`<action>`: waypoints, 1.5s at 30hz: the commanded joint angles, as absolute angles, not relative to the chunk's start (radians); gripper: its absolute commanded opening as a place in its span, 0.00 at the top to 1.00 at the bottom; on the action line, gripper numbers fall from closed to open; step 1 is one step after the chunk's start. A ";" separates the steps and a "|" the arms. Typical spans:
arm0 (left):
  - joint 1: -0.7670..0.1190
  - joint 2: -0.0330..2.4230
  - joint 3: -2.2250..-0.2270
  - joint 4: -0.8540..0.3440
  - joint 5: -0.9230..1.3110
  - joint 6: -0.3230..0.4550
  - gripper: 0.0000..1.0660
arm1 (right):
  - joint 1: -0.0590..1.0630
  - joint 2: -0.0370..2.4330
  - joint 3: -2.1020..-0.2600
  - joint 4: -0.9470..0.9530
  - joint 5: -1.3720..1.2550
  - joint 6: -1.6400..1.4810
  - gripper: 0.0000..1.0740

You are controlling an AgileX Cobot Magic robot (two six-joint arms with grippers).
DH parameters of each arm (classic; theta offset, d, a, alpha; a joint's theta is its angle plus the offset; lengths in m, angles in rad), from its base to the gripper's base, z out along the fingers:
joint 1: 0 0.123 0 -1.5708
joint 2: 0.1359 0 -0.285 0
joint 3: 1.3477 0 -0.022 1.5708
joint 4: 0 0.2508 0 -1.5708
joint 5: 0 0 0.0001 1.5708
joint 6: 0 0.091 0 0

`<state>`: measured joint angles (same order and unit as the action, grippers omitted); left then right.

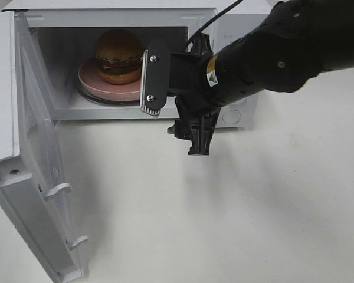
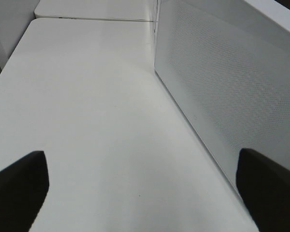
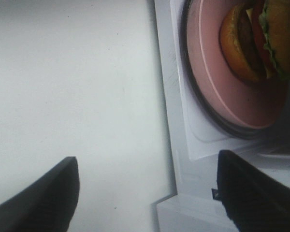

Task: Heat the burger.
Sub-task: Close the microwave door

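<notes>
Item, burger (image 1: 118, 50): golden bun, green frill and dark patty, sitting upright on a pink plate (image 1: 106, 89). The plate rests on the turntable (image 1: 94, 98) inside the microwave (image 1: 236, 115), in the middle of the cavity. Item, microwave: white, standing at the far edge of the worktop (image 1: 253, 206). Its door (image 1: 35, 147) is swung fully open and reaches toward the near left corner. Item, my right claw (image 3: 147, 193): it hangs just outside the cavity mouth, in front of the plate and apart from it. Its jaws are spread wide and nothing is between them. In my right wrist view one dark finger (image 3: 43, 193) is over bare worktop and the other is over the microwave's front sill, with plate and burger beyond. My right arm (image 1: 271, 59) comes in from the far right, across the microwave's control side. Item, my left claw (image 2: 145, 193): its jaws are spread wide and carry nothing. It is well above the worktop, with its fingers (image 2: 17, 188) at either side of my left wrist view. A white perforated panel (image 2: 222, 82) stands upright close beside one finger; I cannot tell whether it is the door or a side wall. This claw does not show in the high view.
</notes>
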<state>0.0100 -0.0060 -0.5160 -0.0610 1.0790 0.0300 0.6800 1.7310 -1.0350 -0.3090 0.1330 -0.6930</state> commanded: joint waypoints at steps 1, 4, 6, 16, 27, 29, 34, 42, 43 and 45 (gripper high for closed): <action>0.005 -0.023 -0.517 -0.061 1.070 0.027 0.08 | 0.678 1.652 -0.962 -0.299 0.161 -0.570 0.29; 0.005 -0.023 -0.517 -0.061 1.070 0.027 0.08 | 0.678 1.640 -0.950 -0.299 0.171 -0.547 0.29; 0.005 -0.023 -0.517 -0.061 1.070 0.027 0.08 | 0.678 1.580 -0.901 -0.299 0.240 -0.438 0.29; 0.005 -0.023 -0.517 -0.061 1.070 0.027 0.08 | 0.678 1.452 -0.884 -0.298 0.563 -0.046 0.29; 0.005 -0.023 -0.517 -0.061 1.070 0.027 0.08 | 0.678 1.245 -0.884 -0.280 0.896 0.113 0.29; 0.005 -0.023 -0.517 -0.061 1.070 0.027 0.08 | 0.678 1.200 -0.884 -0.251 0.952 0.112 0.29; 0.005 -0.023 -0.517 -0.061 1.070 0.027 0.08 | 0.678 1.132 -0.884 -0.238 1.040 0.111 0.29; 0.005 -0.023 -0.517 -0.061 1.070 0.028 0.08 | 0.678 0.989 -0.823 -0.247 1.094 0.114 0.29; 0.005 -0.023 -0.517 -0.061 1.070 0.028 0.08 | 0.678 0.962 -0.810 -0.249 1.094 0.116 0.29; 0.005 -0.023 -0.517 -0.061 1.070 0.028 0.08 | 0.675 0.918 -0.779 -0.245 1.096 0.129 0.29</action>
<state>0.0100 -0.0060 -0.5160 -0.0610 1.0790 0.0300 0.6800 0.9510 -0.8020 -0.2390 1.0880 0.1150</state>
